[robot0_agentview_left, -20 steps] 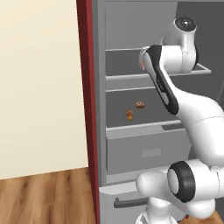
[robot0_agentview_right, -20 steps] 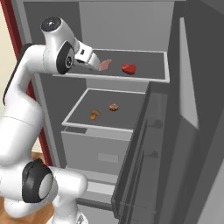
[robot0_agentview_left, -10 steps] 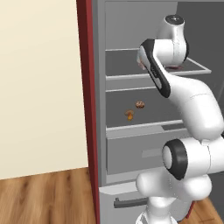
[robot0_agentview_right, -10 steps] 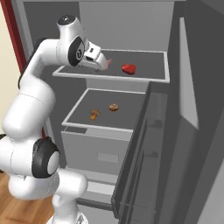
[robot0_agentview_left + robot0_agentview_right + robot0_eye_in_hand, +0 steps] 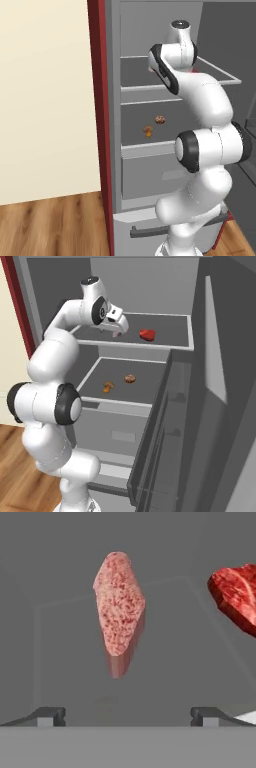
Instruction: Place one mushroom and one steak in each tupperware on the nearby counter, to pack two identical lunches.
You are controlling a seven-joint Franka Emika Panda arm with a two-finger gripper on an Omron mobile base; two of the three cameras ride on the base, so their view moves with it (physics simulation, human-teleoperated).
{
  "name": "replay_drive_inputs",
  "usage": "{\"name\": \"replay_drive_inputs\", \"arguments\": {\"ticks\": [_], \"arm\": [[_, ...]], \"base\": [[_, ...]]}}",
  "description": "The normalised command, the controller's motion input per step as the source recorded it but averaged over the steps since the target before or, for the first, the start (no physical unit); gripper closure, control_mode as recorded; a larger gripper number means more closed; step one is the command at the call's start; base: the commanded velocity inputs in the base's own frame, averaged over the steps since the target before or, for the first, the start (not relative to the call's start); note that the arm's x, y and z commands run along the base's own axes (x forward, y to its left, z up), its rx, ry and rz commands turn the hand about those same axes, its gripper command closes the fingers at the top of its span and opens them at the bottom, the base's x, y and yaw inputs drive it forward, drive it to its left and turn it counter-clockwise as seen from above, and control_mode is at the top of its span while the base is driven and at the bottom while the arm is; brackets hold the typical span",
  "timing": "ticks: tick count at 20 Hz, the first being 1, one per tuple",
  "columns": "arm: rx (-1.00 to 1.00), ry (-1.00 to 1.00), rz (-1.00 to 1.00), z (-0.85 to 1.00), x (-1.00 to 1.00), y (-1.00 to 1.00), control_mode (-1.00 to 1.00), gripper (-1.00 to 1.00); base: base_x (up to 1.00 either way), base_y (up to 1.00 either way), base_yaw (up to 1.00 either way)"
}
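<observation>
My gripper (image 5: pixel 127 716) is open, its two fingertips (image 5: pixel 50 714) spread wide just short of a pale pink marbled steak (image 5: pixel 119 612) on the fridge's upper shelf. A darker red steak (image 5: pixel 237 597) lies to its right. In the right base view the gripper (image 5: pixel 118 325) hovers over the shelf by the pale steak (image 5: pixel 117 334), with the red steak (image 5: pixel 147 334) further right. Two mushrooms (image 5: pixel 108 387) (image 5: pixel 129 378) sit on the shelf below, also in the left base view (image 5: pixel 148 131) (image 5: pixel 160 119). The tupperware and the counter are out of view.
The open fridge has a grey upper shelf (image 5: pixel 170 346) and a lower shelf (image 5: pixel 120 401) over a closed drawer (image 5: pixel 117 431). The fridge door (image 5: pixel 210 406) stands open at the right. A dark red panel (image 5: pixel 97 100) borders the fridge on the left.
The arm has folded upward and pushed the hand further along the upper shelf, closer to the pale steak. The jaws stayed open. Steaks and mushrooms have not moved.
</observation>
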Motion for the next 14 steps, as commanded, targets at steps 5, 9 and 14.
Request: {"name": "replay_drive_inputs", "arguments": {"ticks": [5,9,14], "arm": [[-0.08,0.00,0.00,-0.39,0.60,-0.04,-1.00,-1.00],[-0.04,0.00,0.00,-0.27,0.61,-0.08,-1.00,-1.00],[-0.04,0.00,0.00,-0.52,0.45,-0.02,-1.00,1.00]], "base": [[0.00,0.00,0.00],[0.00,0.00,0.00],[0.00,0.00,0.00]]}}
